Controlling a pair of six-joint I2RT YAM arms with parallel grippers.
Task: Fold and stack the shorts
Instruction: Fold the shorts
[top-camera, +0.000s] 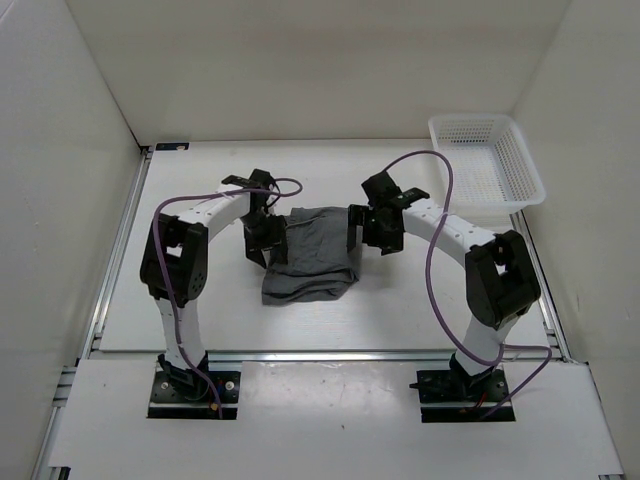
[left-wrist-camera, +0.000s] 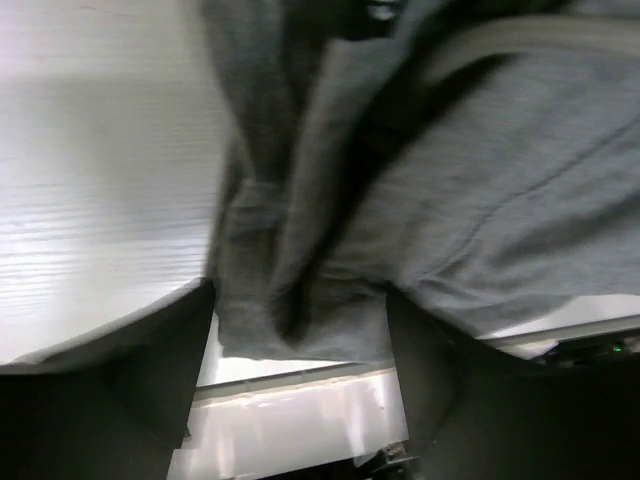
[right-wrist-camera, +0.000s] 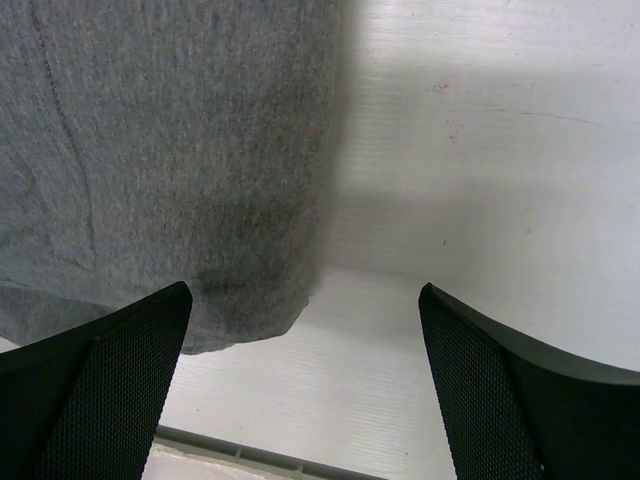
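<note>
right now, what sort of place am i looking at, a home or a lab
Probably a robot lab cell, not a home: plain white panels wall in the table, a left arm and right arm are bolted at its near edge, and shorts and a basket lie on it.

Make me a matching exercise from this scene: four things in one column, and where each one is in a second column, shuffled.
Things:
1. shorts
2. white mesh basket
3. left end effector
4. right end effector

Places:
A. at the far right corner of the table
B. open at the shorts' right edge, mostly bare table between its fingers
C. lying rumpled in the middle of the table
D. open at the shorts' left edge, fabric between its fingers

Pairs: 1-C; 2-A; 3-D; 4-B
</note>
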